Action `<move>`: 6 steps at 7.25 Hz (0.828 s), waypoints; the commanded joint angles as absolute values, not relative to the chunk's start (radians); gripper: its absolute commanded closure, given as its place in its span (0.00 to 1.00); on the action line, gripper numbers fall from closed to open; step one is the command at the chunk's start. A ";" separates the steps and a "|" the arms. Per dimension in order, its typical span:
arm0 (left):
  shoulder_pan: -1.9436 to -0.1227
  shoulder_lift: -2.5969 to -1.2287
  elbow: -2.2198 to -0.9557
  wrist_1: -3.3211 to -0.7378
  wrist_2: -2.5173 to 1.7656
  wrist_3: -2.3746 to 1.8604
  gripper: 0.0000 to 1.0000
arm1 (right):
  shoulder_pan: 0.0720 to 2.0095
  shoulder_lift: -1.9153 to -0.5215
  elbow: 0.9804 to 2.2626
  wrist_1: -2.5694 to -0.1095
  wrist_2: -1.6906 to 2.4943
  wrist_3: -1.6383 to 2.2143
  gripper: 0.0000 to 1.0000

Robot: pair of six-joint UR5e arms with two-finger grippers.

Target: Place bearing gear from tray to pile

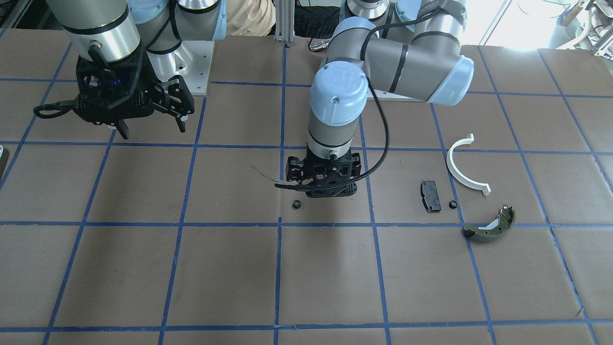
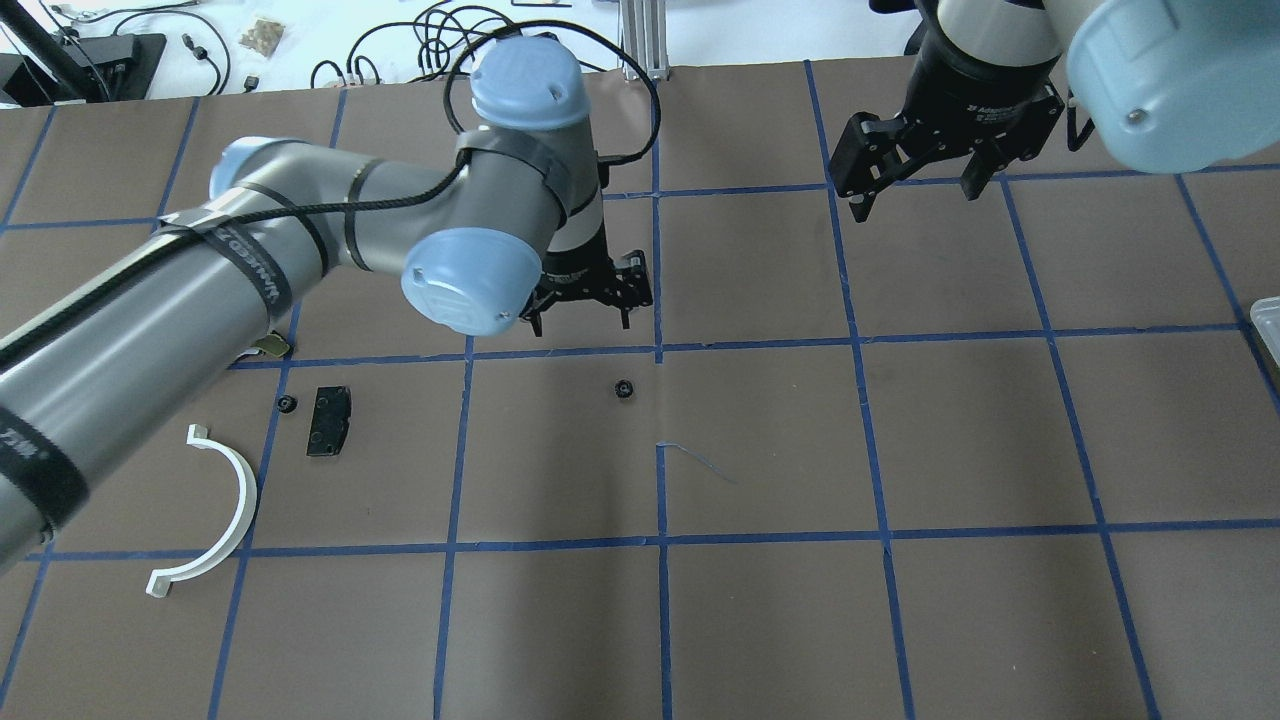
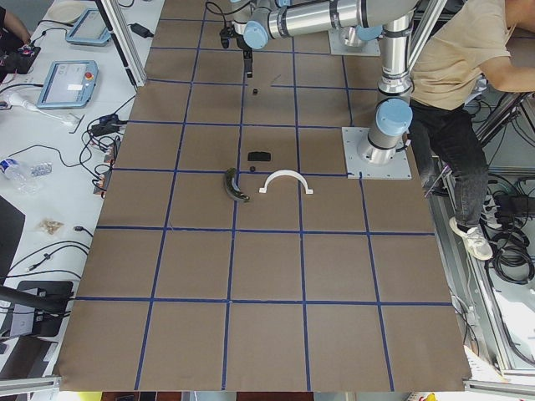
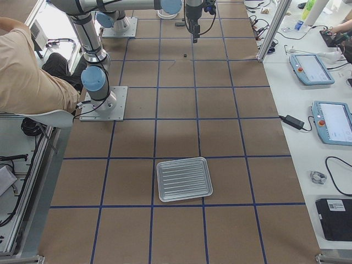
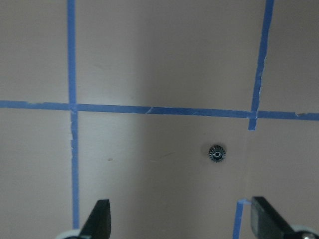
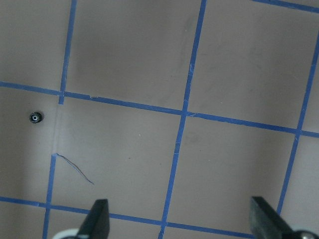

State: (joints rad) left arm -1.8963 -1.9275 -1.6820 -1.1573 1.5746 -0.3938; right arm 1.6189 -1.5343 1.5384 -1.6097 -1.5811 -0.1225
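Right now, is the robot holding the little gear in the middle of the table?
No, the gear lies loose on the table, clear of the open left end effector.

Both arms are the usual silver-grey metal tubes with pale blue plastic joint caps, tiny screws in each. The left arm [image 2: 250, 270] has a raised logo on one pale blue cap [image 1: 339, 91], plus a ribbed black cable [image 1: 384, 134] held on by black bands with white lettering. The right arm [image 1: 103, 33] looks the same. The left gripper [image 2: 583, 318] and right gripper [image 1: 152, 125] are black skeletal plastic, and the right one has a little blue table tape showing through it.
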 commanded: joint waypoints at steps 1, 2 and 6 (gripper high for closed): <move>-1.937 -2.003 -1.765 -0.967 1.574 -0.437 0.00 | 1.609 -1.583 1.618 -1.605 -1.591 -0.085 0.00; -1.943 -2.028 -1.773 -0.945 1.575 -0.424 0.00 | 1.614 -1.591 1.623 -1.603 -1.600 -0.081 0.00; -1.945 -2.080 -1.775 -0.943 1.580 -0.425 0.05 | 1.614 -1.597 1.620 -1.603 -1.598 -0.052 0.00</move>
State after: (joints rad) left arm -1.9442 -2.0670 -1.7735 -0.9443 1.5787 -0.4222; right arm 1.6137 -1.5930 1.6188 -1.6047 -1.5980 -0.0717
